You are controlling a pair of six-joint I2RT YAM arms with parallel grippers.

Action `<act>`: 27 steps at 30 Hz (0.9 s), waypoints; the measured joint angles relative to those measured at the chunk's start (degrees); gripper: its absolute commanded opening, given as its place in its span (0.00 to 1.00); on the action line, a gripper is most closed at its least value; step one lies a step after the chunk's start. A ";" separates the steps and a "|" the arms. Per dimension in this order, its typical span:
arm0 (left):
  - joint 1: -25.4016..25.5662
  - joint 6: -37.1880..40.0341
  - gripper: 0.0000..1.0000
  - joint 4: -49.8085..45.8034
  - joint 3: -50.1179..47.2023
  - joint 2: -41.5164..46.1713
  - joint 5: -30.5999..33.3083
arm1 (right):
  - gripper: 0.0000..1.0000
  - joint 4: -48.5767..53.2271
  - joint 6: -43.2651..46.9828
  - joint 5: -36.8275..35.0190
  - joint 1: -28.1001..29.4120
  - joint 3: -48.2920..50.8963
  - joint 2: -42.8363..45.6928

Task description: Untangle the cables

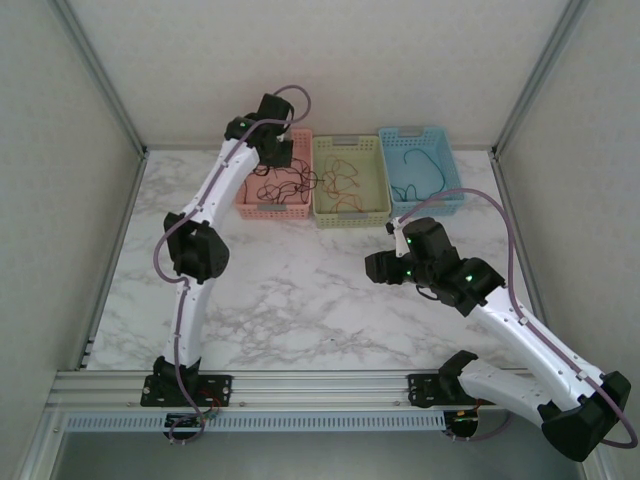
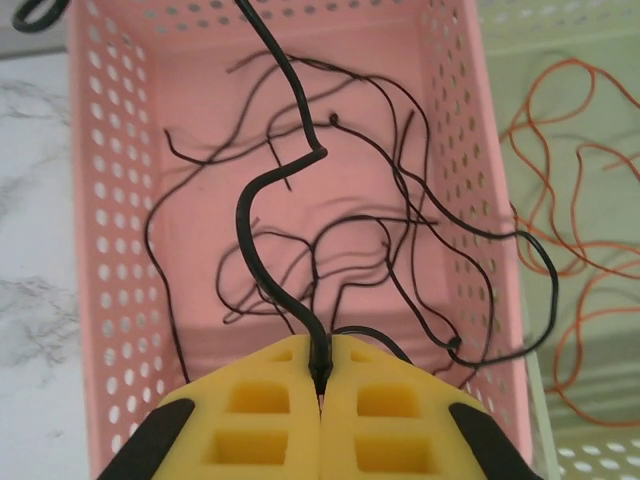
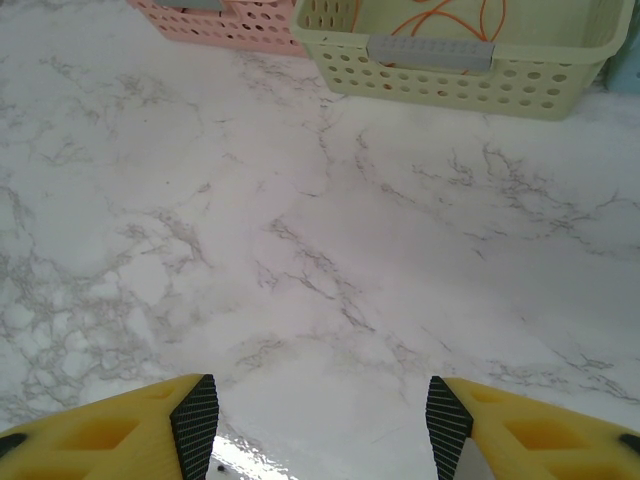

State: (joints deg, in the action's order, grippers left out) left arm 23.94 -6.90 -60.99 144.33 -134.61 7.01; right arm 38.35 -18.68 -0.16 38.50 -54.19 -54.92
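Note:
Thin black cables point(image 2: 330, 250) lie tangled in the pink basket point(image 2: 110, 200), and one loop hangs over its right wall. My left gripper point(image 2: 321, 385) is above this basket point(image 1: 270, 208), shut on one black cable point(image 2: 320, 152) that rises from the pile between the yellow fingertips. Orange cables point(image 1: 345, 180) lie in the pale green basket point(image 1: 350, 213), and a blue cable point(image 1: 418, 165) lies in the blue basket point(image 1: 425, 205). My right gripper point(image 3: 322, 420) stands open over bare marble with nothing between its fingers, in front of the green basket point(image 3: 450, 80).
The three baskets stand side by side at the back of the marble table point(image 1: 300, 290). Metal frame posts and white walls close in the sides. The right arm's gripper point(image 1: 375, 265) hovers mid-table on the right.

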 measured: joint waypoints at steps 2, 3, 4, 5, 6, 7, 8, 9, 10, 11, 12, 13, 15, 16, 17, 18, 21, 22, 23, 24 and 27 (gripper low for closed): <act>-0.24 -0.98 0.00 -1.16 -0.24 0.00 -2.36 | 0.60 0.00 -0.04 0.02 0.00 0.00 0.00; -0.44 -1.53 0.00 -1.49 -0.44 0.00 -3.56 | 0.60 0.00 -0.07 0.02 0.00 0.00 0.00; -0.79 -2.25 0.00 -1.95 -0.68 0.00 -5.40 | 0.60 0.00 -0.13 0.02 0.00 0.00 0.00; -1.16 -3.08 0.00 -2.32 -0.92 0.00 -6.95 | 0.60 0.00 -0.15 0.02 0.00 0.00 0.00; -1.49 -3.72 0.00 -2.60 -1.03 0.00 -8.24 | 0.60 0.00 -0.15 0.02 0.00 0.00 0.00; -1.88 -4.35 0.00 -2.86 -1.20 0.00 -9.42 | 0.60 0.00 -0.15 0.02 0.00 0.00 0.00; -2.27 -4.87 0.00 -3.13 -1.22 0.00 -10.40 | 0.60 0.00 -0.15 0.02 0.00 0.02 0.00; -2.62 -5.31 0.00 -3.23 -1.22 0.00 -11.21 | 0.60 -0.02 -0.17 0.00 0.00 0.04 0.00; -2.99 -5.73 0.00 -3.32 -1.22 0.00 -12.02 | 0.60 0.00 -0.17 0.00 0.00 0.11 0.00; -3.41 -6.32 0.00 -3.43 -1.22 0.00 -13.03 | 0.60 0.00 -0.17 0.00 0.00 0.22 0.00; -3.74 -6.73 0.00 -3.45 -1.22 0.00 -13.92 | 0.60 0.02 -0.20 0.00 0.00 0.26 0.00; -4.17 -7.19 0.00 -3.48 -1.22 -0.07 -14.97 | 0.60 0.00 -0.22 0.00 0.00 0.33 0.00; -5.11 -8.04 0.00 -3.43 -1.22 -0.37 -17.27 | 0.60 0.00 -0.31 0.00 0.00 0.37 0.02; -5.79 -8.57 0.00 -3.37 -1.20 -0.81 -18.64 | 0.60 0.00 -0.39 0.02 0.00 0.44 0.00; -6.43 -9.05 0.00 -3.37 -0.96 -1.40 -19.87 | 0.60 0.00 -0.44 0.02 0.00 0.46 0.02; -7.04 -9.51 0.00 -3.34 -0.57 -2.23 -20.98 | 0.60 0.00 -0.44 0.00 0.00 0.50 0.02; -9.18 -11.28 0.00 -3.10 0.87 -5.84 -25.00 | 0.61 0.00 -0.61 0.00 0.00 0.76 0.02; -9.73 -11.69 0.00 -3.08 1.40 -7.04 -26.14 | 0.61 0.00 -0.61 0.00 0.00 0.87 0.02; -10.32 -12.22 0.00 -3.02 1.79 -8.24 -27.04 | 0.60 0.00 -0.63 0.00 0.00 0.98 0.04; -10.73 -12.52 0.00 -2.97 1.95 -9.11 -27.71 | 0.60 0.02 -0.66 -0.02 0.00 1.05 0.04; -11.39 -13.18 0.00 -2.75 2.27 -10.99 -28.35 | 0.60 0.02 -0.98 0.00 0.00 1.14 0.04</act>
State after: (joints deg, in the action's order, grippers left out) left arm 12.56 -20.08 -63.75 146.61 -145.60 -21.34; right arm 38.37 -19.66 -0.16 38.50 -53.06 -54.87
